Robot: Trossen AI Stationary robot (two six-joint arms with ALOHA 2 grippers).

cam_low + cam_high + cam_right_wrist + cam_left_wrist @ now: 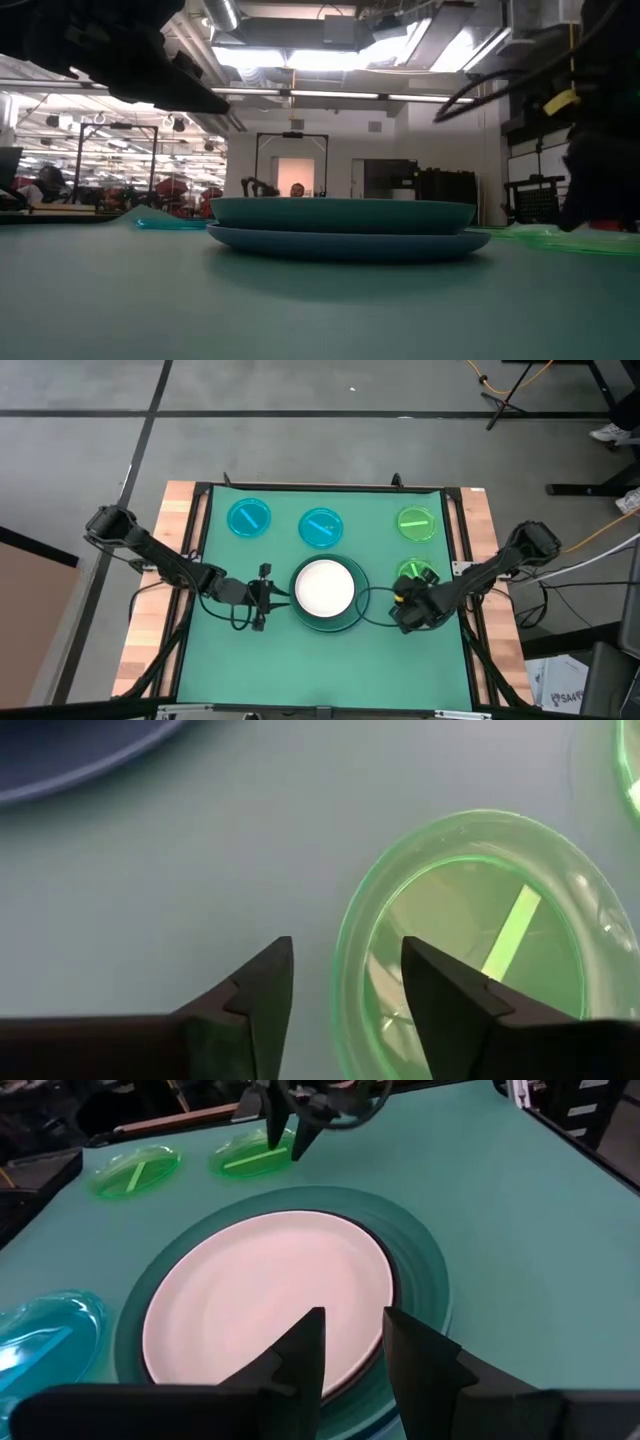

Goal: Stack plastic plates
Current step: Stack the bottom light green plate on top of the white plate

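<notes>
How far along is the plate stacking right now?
Done: the white plate tops the central stack. In hand: the right gripper, open, straddles the rim of a green plate. Left: another green plate and two cyan plates. Left gripper waits open by the stack.

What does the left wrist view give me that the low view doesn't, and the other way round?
Only the left wrist view: the white plate topping the stack, with a black rim around it, two small green plates beyond, a cyan plate beside the stack, and the left gripper with fingers open near the stack's edge.

Only the low view: the stack's side profile, a teal plate sitting flat on a blue plate.

Both: the central stack on the green mat.
</notes>
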